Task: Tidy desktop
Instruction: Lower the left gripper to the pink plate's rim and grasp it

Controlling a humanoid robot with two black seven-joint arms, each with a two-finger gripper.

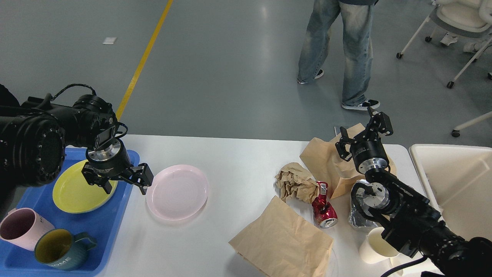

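The white desktop point(238, 161) carries a pink plate point(177, 192) left of centre. Litter lies at the right: a crumpled brown paper wad point(294, 182), a crushed red can point(323, 207), a flat brown paper bag point(282, 240), another brown bag point(326, 157) behind, a foil wad point(355, 221) and a paper cup point(374, 246). My left gripper point(126, 184) is open, low over the blue tray's right rim between the yellow plate point(73, 196) and the pink plate, holding nothing. My right gripper point(363, 132) is open above the rear brown bag, empty.
The blue tray point(103, 227) at the left also holds a pink mug point(19, 227) and a teal mug point(57, 250). A cream bin point(453, 181) stands off the table's right end. A person point(346, 46) and wheeled chairs point(457, 23) are beyond the far edge.
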